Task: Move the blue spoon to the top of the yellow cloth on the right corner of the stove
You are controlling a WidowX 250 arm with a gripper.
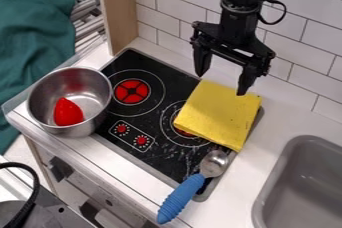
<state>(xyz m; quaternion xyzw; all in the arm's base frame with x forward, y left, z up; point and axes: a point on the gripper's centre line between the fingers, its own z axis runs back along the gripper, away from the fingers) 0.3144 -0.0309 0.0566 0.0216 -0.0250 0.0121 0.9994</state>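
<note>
Gripper (224,72) — spread wide, empty, at far edge of cloth (219,114). Spoon (181,198) — across the cloth from it, at stove's (163,158) near right corner; bowl clothward, handle slanting lower left.

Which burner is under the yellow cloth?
The burner nearer the sink, partly hidden by the cloth; the burner beside the pot shows all its red.

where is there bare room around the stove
White counter between the flat yellow cloth and grey sink; black stovetop between the round metal pot and cloth. Crowded: the front right corner, by the blue-handled metal spoon, and near the black gripper.
</note>
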